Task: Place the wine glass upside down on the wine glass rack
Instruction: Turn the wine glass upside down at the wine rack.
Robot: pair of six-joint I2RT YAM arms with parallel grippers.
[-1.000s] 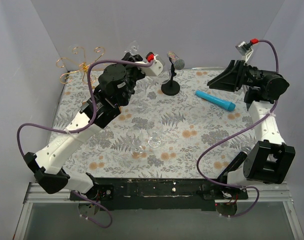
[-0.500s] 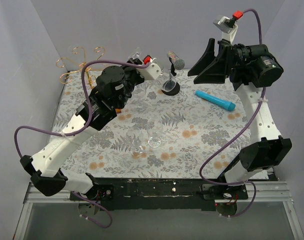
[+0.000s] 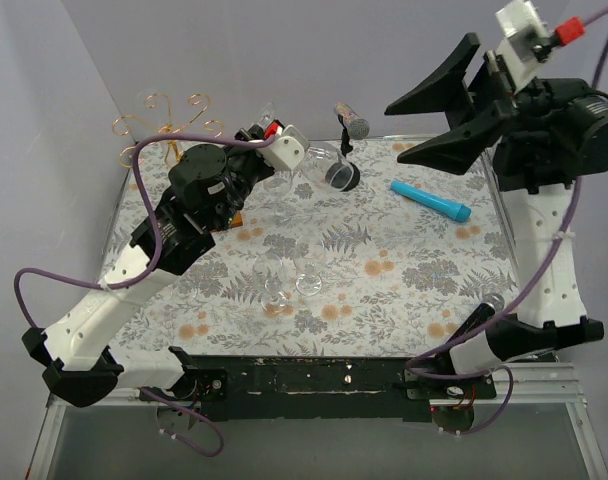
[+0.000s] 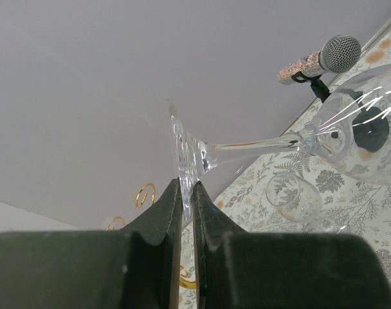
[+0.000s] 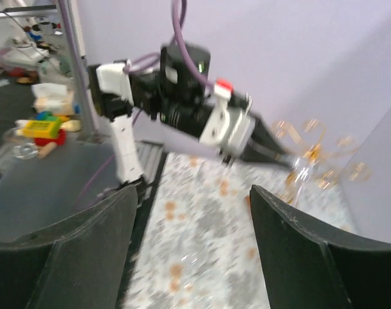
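So the wine glass (image 4: 260,145) is clear all the way through, with a thin stem, a flat round foot and a wide bowl catching white glints. The left gripper (image 4: 186,188) is pinched shut on the edge of the foot, one black finger on each face of it, and nothing else touches the glass. It's up in the air over the back left of the floral table (image 3: 404,262), turned on its side. The stem is roughly level, the foot is toward the back wall and the gripper, and the bowl points out to the right toward the microphone (image 4: 321,59). So it's neither upright nor upside down right now. The wine glass rack (image 3: 169,122) stands in the back left corner with gold curls on top, left of the glass and apart from it. Two more glasses stand mid-table. The right gripper (image 3: 404,135) is raised high on the right with its jaws spread wide, holding nothing.
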